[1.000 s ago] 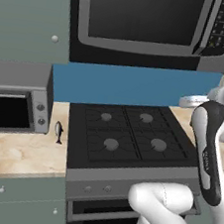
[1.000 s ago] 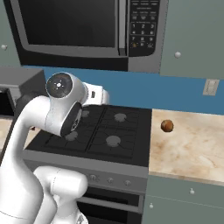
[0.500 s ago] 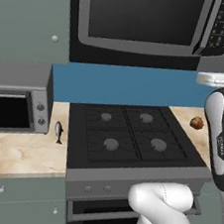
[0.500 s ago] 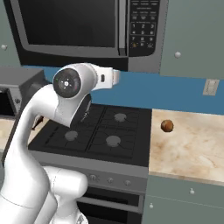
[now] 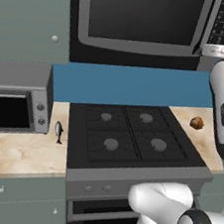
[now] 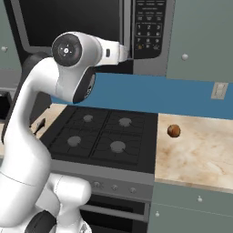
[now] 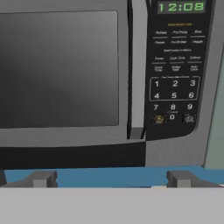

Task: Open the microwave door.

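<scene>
1. Over the last second the arm has swung up from stove level toward the microwave [image 5: 145,23]; the approach looks nearly done, but nothing is touched yet.
2. The microwave door [image 7: 61,70] is shut above the stove [image 5: 130,136]; its vertical bar handle [image 7: 138,65] stands just left of the keypad [image 7: 175,74].
3. The gripper [image 7: 111,179] faces the door with its fingers [image 7: 41,179] spread wide — nothing between them.
4. Around, left to right: toaster oven [image 5: 15,106]; a small fish figure [image 5: 59,132] on the counter [image 5: 13,153]; a brown round thing [image 6: 173,131] — none blocks the way.
</scene>
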Tool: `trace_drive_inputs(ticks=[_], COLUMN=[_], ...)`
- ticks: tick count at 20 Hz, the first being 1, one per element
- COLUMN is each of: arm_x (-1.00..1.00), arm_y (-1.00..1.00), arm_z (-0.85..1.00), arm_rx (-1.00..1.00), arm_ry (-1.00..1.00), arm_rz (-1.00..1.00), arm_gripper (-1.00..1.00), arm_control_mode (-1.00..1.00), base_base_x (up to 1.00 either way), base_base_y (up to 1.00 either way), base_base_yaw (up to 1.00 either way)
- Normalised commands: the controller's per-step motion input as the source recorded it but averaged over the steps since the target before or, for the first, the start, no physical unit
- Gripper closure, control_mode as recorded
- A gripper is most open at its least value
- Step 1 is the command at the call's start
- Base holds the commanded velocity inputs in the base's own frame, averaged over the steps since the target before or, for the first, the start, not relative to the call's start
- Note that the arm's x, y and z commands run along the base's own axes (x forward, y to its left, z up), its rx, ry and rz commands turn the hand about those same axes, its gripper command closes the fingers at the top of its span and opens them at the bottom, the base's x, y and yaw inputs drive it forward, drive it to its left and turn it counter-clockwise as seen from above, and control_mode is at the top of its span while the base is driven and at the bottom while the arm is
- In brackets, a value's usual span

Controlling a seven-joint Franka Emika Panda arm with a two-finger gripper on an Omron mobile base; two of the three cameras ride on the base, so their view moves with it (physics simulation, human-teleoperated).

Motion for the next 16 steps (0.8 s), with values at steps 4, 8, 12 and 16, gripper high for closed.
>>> trace_drive_inputs(ticks=[4, 8, 12, 16], arm_x=[0.14, 0.04, 0.05, 0.23], arm_y=[-0.36, -0.49, -0.13, 0.04], arm_z=[0.23, 0.0, 0.0, 0.0], arm_rx=[0.0, 0.01, 0.03, 0.0], arm_ry=[0.0, 0.0, 0.0, 0.0], arm_rz=[-0.01, 0.0, 0.0, 0.0], arm_gripper=[-1.0, -1.0, -1.0, -1.0], arm_control_mode=[-1.0, -1.0, -1.0, -1.0], base_base_x=[0.0, 0.0, 0.0, 0.0], base_base_y=[0.0, 0.0, 0.0, 0.0], base_base_yaw=[0.0, 0.0, 0.0, 0.0])
